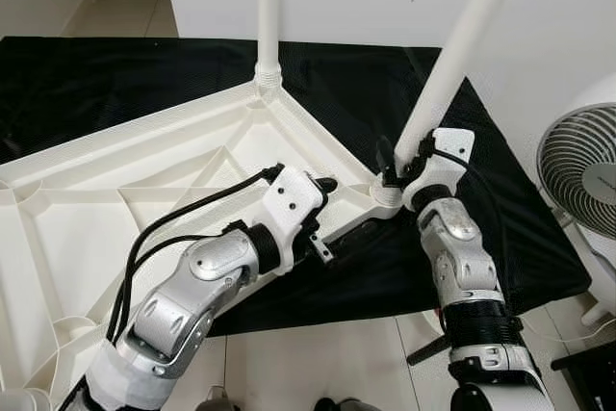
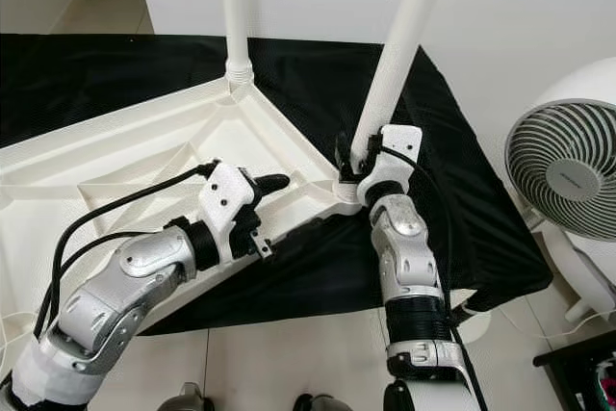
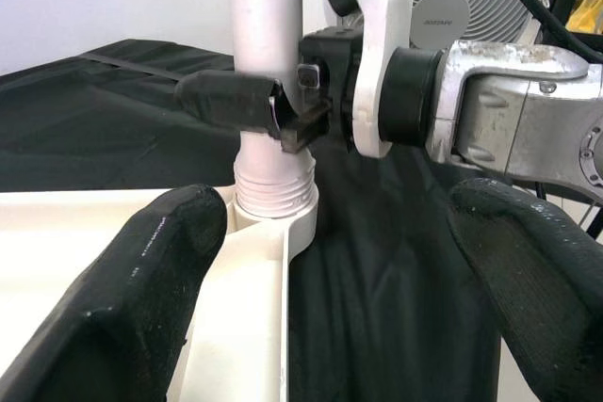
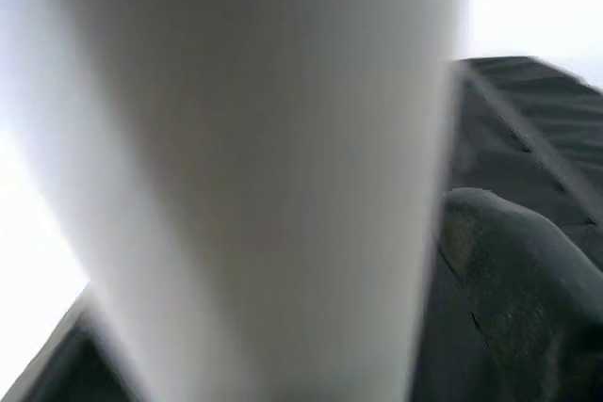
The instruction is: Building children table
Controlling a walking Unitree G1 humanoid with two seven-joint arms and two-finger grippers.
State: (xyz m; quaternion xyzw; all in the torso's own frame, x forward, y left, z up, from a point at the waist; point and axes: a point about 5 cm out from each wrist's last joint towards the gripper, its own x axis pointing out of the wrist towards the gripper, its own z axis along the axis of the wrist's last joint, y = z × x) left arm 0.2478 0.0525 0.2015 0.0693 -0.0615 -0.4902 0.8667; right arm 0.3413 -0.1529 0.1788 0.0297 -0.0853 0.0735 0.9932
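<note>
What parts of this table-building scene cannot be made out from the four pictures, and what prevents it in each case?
- Tops of both table legs: cut off by the upper edge of the eye views.
- Near leg's surface: blurred, too close in the right wrist view.
- Near corner socket: thread depth hidden by the leg.
- Tabletop underside: partly covered by the left arm.
- Fan: cut by the right edge.

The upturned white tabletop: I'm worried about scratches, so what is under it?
A black cloth lies under the white tabletop, spread over a table. How far it runs beneath the tabletop's middle is hidden.
</note>
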